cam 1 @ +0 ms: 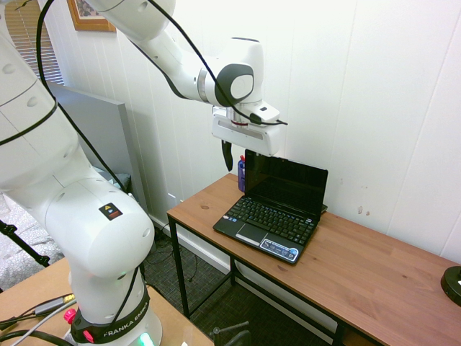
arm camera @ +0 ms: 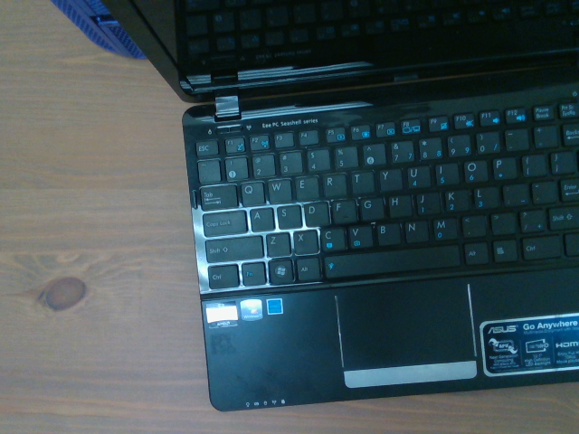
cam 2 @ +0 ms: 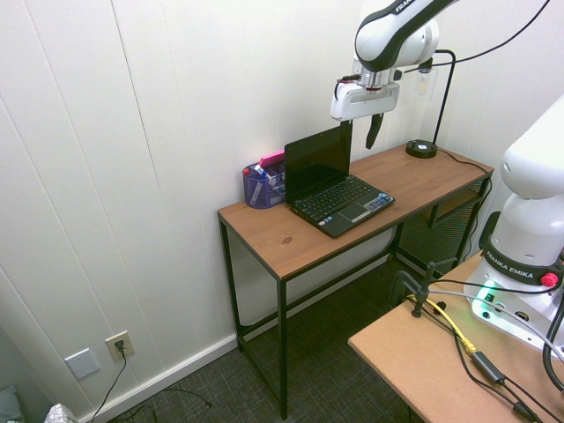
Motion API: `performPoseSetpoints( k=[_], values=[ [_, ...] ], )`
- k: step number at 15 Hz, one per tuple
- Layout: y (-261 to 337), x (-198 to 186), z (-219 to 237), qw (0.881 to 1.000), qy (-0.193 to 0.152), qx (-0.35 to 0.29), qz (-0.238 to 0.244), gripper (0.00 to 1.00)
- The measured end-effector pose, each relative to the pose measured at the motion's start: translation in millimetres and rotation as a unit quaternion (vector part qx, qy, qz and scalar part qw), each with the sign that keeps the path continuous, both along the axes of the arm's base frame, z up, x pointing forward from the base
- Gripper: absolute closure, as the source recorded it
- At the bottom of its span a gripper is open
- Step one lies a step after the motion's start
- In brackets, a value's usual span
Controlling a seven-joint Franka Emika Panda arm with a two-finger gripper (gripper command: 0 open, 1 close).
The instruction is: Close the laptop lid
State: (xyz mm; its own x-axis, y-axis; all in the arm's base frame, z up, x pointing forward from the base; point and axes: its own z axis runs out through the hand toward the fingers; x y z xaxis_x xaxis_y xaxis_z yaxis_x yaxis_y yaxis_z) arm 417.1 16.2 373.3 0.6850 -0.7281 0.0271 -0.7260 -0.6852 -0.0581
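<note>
Item: one small black laptop (cam 1: 269,229), centre of the first exterior view, seated on the wooden bench (cam 1: 374,277); its lid (cam 1: 286,182) stood raised, screen dark. Item: one tool (cam 2: 374,145), which I had wide open above the laptop. Item: one purple mesh holder (cam 2: 264,185), just beside the lid, centre of the second exterior view.

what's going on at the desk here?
The Franka arm's gripper hangs above the laptop with its fingers spread, holding nothing. The laptop lid is up, so the job of closing it isn't done. The laptop sits on the wooden desk, with a purple mesh organizer beside it.
</note>
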Motion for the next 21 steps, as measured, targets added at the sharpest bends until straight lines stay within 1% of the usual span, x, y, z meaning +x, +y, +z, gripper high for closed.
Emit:
performPoseSetpoints(
  k=[2, 4, 7, 8, 11, 14, 18, 21],
  values=[
    [0, 0, 1, 1.000, 0.002, -0.005, -0.005, 0.00],
    [-2, 12, 19, 1.000, -0.019, -0.012, -0.015, 0.00],
    [-4, 43, 53, 0.998, -0.054, -0.020, -0.021, 0.00],
    [-5, 58, 60, 0.998, -0.061, -0.024, -0.022, 1.00],
    [-6, 108, 68, 0.997, -0.074, -0.025, -0.021, 1.00],
    [-7, 147, 52, 0.997, -0.065, -0.021, -0.021, 1.00],
    [-9, 180, 24, 0.998, -0.053, -0.018, -0.022, 1.00],
    [-16, 193, 5, 0.998, -0.049, -0.020, -0.029, 1.00]
  ],
)
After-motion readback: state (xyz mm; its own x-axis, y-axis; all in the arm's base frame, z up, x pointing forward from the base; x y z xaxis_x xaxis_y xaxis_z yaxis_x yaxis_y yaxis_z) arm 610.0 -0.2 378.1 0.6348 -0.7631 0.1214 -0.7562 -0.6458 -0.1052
